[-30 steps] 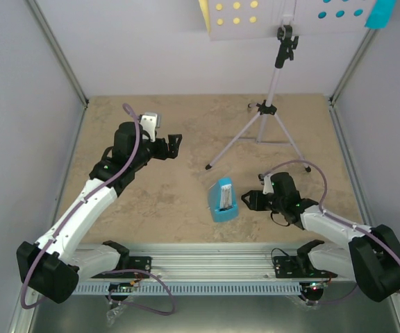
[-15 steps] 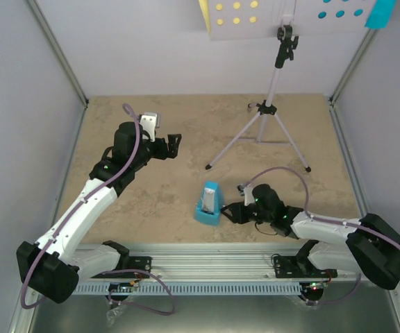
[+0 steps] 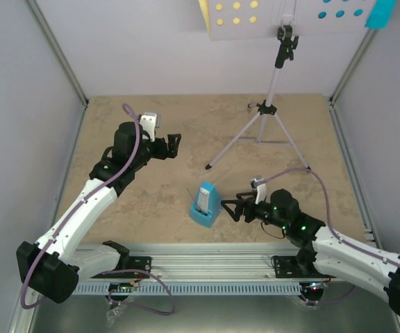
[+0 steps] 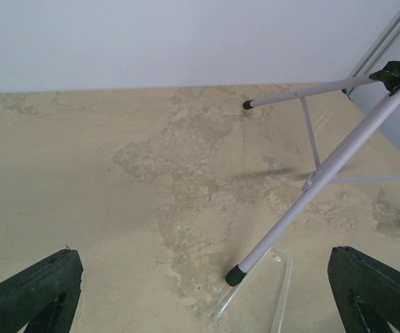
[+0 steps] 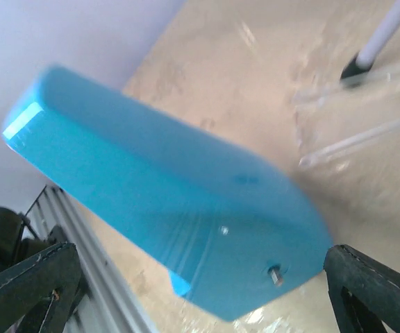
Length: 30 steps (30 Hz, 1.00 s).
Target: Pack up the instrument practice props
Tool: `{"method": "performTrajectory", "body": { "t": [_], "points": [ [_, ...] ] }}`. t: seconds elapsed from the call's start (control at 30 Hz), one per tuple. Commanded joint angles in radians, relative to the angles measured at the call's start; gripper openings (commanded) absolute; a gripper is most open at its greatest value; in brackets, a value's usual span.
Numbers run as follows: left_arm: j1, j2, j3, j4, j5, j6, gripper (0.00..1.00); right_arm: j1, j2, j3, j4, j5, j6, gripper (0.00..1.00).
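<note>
Two end effectors, both spread and holding nothing, left end effector above the table, right end effector just beside the metronome, one lilac music stand back right, two sheets on its desk, one yellow sheet, one cyan sheet, one small blue metronome near the front edge.

table: beige, stone-patterned | clear plastic piece (kind unclear): lying on it | aluminium rail: near edge

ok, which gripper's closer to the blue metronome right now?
Right. The right gripper is open just beside the metronome, on its right in the top view. The left gripper is open too, well back and to the metronome's left.
</note>
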Motion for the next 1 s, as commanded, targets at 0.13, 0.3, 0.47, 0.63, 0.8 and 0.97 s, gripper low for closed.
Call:
{"method": "performTrajectory", "body": {
  "t": [0.13, 0.3, 0.47, 0.63, 0.8, 0.97],
  "points": [
    [-0.002, -0.018, -0.004, 0.009, -0.035, 0.001, 0.99, -0.111, -0.141, 0.054, 0.01, -0.195, -0.414, 0.98],
    [-0.002, -0.013, -0.005, 0.008, -0.052, 0.006, 0.99, -0.111, -0.126, 0.045, 0.243, -0.327, -0.615, 0.98],
    [-0.002, -0.008, -0.004, 0.005, -0.052, 0.009, 0.99, -0.111, -0.033, 0.052, 0.399, -0.343, -0.697, 0.97],
    [-0.002, -0.012, -0.004, 0.004, -0.053, 0.011, 0.99, -0.104, 0.08, 0.096, 0.449, -0.334, -0.716, 0.98],
    [-0.002, -0.025, -0.004, 0.009, -0.012, 0.029, 0.99, -0.053, 0.163, 0.086, 0.482, -0.206, -0.721, 0.98],
    [-0.002, -0.039, -0.013, -0.021, 0.174, 0.013, 0.99, -0.051, 0.168, 0.03, 0.56, -0.166, -0.665, 0.98]
  ]
}}
